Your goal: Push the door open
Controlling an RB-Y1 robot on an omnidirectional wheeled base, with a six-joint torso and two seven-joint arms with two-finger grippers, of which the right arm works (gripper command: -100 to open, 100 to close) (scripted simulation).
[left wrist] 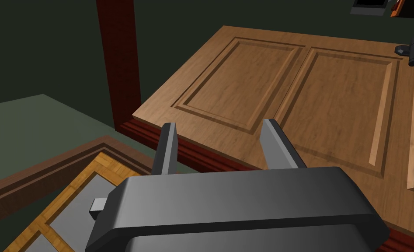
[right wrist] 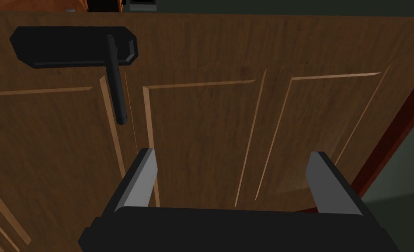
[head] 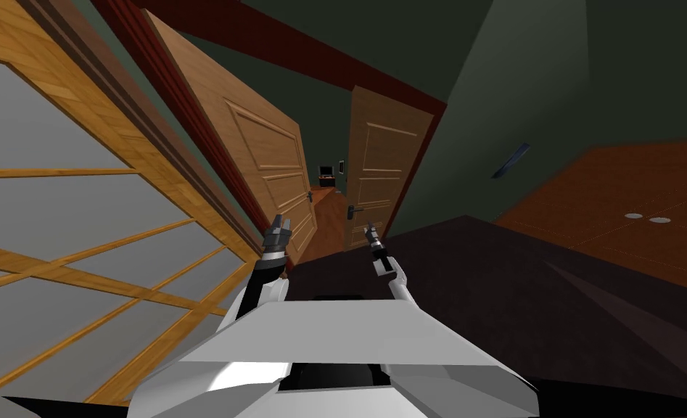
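Right gripper (right wrist: pixel 232 153), fingers spread and empty, points squarely at the panelled wooden door (right wrist: pixel 201 131) straight ahead, near but apart, beside its black lever handle (right wrist: pixel 116 83) | Left gripper (left wrist: pixel 219 123), likewise open, faces the neighbouring door leaf (left wrist: pixel 289 87) | Right arm seems better placed to push.

I count two brown panelled wooden doors, a left door (head: pixel 262 152) and a right door (head: pixel 389 163), with two black lever handles (right wrist: pixel 116 83), one per door. There is one wood-framed screen of grey panes (head: pixel 59 218), two small pale round discs (head: pixel 633 215), and two grippers: left gripper (left wrist: pixel 219 127), right gripper (right wrist: pixel 232 153).
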